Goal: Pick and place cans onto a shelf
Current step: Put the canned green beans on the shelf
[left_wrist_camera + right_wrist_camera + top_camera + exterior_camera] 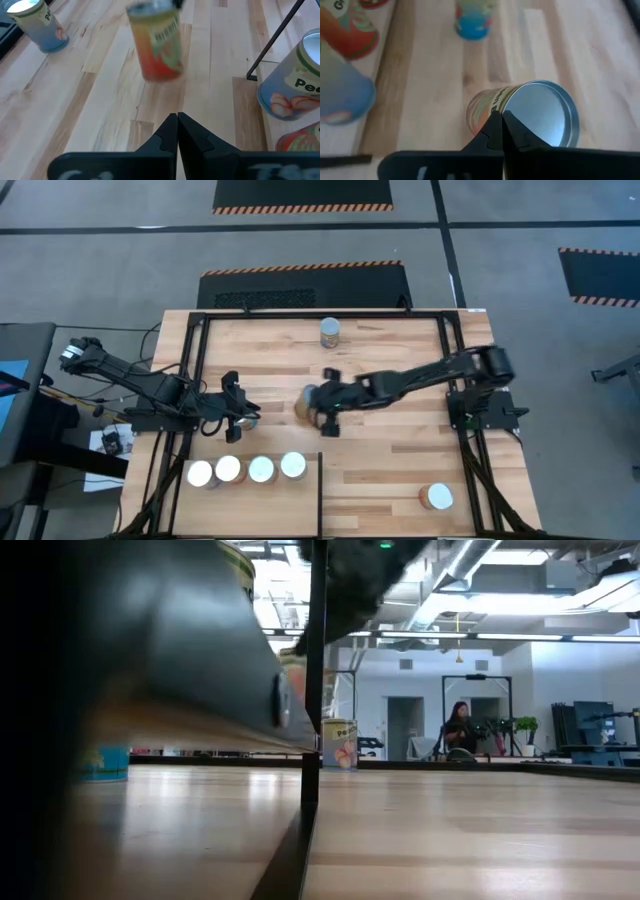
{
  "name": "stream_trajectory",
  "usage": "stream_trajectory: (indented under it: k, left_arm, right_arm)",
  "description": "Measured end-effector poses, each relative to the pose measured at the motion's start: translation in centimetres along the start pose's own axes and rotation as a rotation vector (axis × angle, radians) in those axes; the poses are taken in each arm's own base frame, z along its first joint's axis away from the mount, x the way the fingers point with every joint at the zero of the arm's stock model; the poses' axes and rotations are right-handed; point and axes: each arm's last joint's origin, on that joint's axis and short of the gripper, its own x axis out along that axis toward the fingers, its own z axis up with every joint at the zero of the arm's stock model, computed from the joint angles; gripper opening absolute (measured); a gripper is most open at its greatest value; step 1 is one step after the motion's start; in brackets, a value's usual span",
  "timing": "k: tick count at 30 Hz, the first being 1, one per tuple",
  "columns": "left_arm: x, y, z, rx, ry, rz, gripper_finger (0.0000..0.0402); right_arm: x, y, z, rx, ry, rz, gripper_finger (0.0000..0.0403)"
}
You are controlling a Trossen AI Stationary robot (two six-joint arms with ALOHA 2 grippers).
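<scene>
High view shows you four cans point(246, 470) already lined up on the shelf point(250, 510) at 7 o'clock. Your right pincer point(322, 408) hangs over a can point(305, 402) at the counter point(400, 450) centre; its grip I cannot tell. That can looks tilted, its long axis leaning off upright. Cans remain at 12 point(330, 332) and 5 o'clock point(436, 498). Your left pincer point(238, 412) waits closed, empty.

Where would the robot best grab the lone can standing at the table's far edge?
Probably by the can's top rim, with the jaws coming down from above, one inside the rim and one outside. It stands upright and alone, so the rim looks free. Its round top offers a raised rim to pinch.
</scene>
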Motion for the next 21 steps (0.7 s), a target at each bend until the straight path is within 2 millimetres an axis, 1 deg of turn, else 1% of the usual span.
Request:
stream_trajectory:
  k: [4,8,12,15,21]
  left_arm:
    - [0.0,0.0,0.0,0.0,0.0,0.0,0.0]
    - [0.0,0.0,0.0,0.0,0.0,-0.002,0.0]
    - [0.0,0.0,0.0,0.008,0.0,-0.002,0.0]
    - [0.0,0.0,0.0,0.008,0.0,-0.002,0.0]
    - [0.0,0.0,0.0,0.005,-0.005,-0.005,0.0]
  right_arm:
    - [2.8,0.7,1.9,-0.064,0.044,0.026,0.0004]
    - [4.6,0.9,3.5,-0.098,0.078,0.027,0.0004]
    - [6.2,0.9,4.0,-0.104,0.117,0.025,0.0004]
    - [7.1,1.0,4.0,-0.117,0.137,0.048,0.001]
    - [7.3,1.3,4.3,-0.127,0.135,0.055,0.0028]
